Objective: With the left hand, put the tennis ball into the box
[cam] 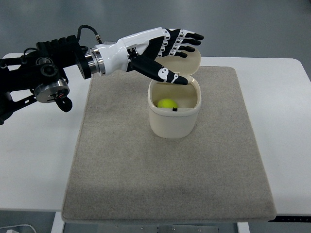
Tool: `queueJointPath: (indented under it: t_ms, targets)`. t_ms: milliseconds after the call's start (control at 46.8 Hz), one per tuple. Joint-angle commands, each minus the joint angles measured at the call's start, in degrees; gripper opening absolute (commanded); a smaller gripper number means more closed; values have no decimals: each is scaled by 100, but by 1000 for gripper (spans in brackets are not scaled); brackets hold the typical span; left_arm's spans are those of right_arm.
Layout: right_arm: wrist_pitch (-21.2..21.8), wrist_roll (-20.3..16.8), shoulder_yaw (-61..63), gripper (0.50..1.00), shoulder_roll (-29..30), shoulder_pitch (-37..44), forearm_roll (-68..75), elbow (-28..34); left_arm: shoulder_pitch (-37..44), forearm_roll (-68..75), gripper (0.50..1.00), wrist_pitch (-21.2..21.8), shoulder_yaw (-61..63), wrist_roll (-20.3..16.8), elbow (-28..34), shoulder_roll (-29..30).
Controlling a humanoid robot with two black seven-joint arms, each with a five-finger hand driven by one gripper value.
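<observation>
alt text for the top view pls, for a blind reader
A yellow tennis ball lies inside an open cream box on a beige mat. The left robot hand hovers above the box's back rim, fingers spread and empty, over a white table.

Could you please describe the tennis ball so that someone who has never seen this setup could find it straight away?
On the white table lies a beige mat; near its far middle stands a cream box with its lid open. Look inside: the tennis ball sits at the bottom, toward the left wall. It is the only bright yellow-green, round thing in view, just below the left hand.
</observation>
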Motion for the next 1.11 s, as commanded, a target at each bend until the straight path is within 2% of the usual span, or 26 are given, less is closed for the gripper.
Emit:
queueJointPath:
  t_ms: [0,85,192,342,534,811,918,1089]
  targets:
    - [0,-1,0,938,0,0,0,0,26,-107,926,16,-569,8,32,1]
    - [0,-1,0,938,0,0,0,0,210,-326,926,165,-1280,0,356,-78]
    - [0,-1,0,938,0,0,0,0,483,-660,926,359,-2159,0,1191,-359]
    - [0,-1,0,938,0,0,0,0,738,-1275,924,306,-2978,-79,2518,-684]
    - [0,-1,0,938,0,0,0,0,1019,-1891,926,25,-3259,-220,3881,-1027]
    - [0,-1,0,938,0,0,0,0,1757,-2155,924,-783,-3919,-413,4602,-1124]
    - [0,-1,0,938,0,0,0,0,1898,-2155,924,-1073,-3919,-484,5006,-1387]
    - [0,-1,0,938,0,0,0,0,1942,-2137,924,-1241,-3927,-527,5253,-1722]
